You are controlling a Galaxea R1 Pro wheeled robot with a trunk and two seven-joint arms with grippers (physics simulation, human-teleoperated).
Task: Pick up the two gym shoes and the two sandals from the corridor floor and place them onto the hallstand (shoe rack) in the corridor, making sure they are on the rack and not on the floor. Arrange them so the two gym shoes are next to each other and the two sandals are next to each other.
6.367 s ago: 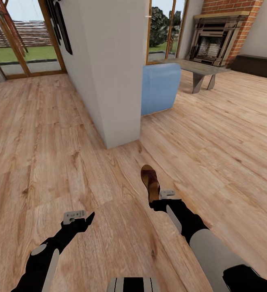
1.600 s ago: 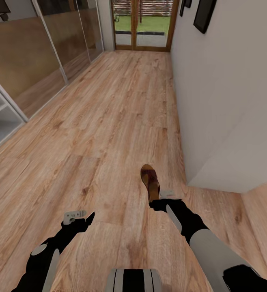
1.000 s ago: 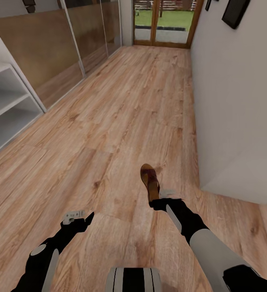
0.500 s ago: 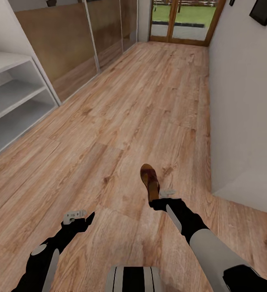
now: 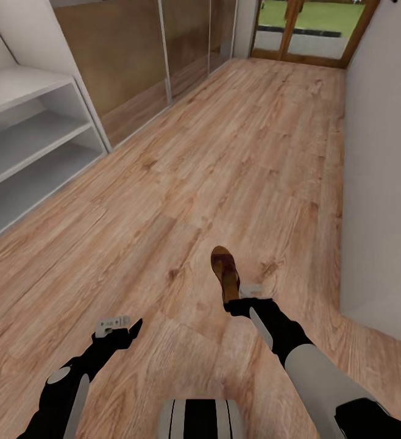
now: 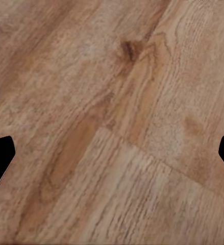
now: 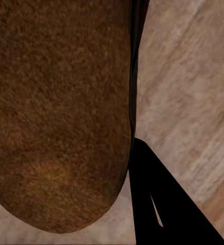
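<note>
Standing at far left, the hallstand shows 2 open shelves. The left gripper hangs spread and empty over open corridor floor. The right gripper clamps 1 sandal by its heel, toe pointing away, wall alongside.

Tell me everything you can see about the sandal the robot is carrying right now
The sandal is dark brown and leather-like, with a lighter tan footbed and a rounded end pointing away from the robot. It is held in the right hand, gripped at its near end and sticking out forward above the wood-plank corridor floor, not resting on it. In the right wrist view its grainy brown surface sits close against one dark finger. Its straps are too small to make out.
</note>
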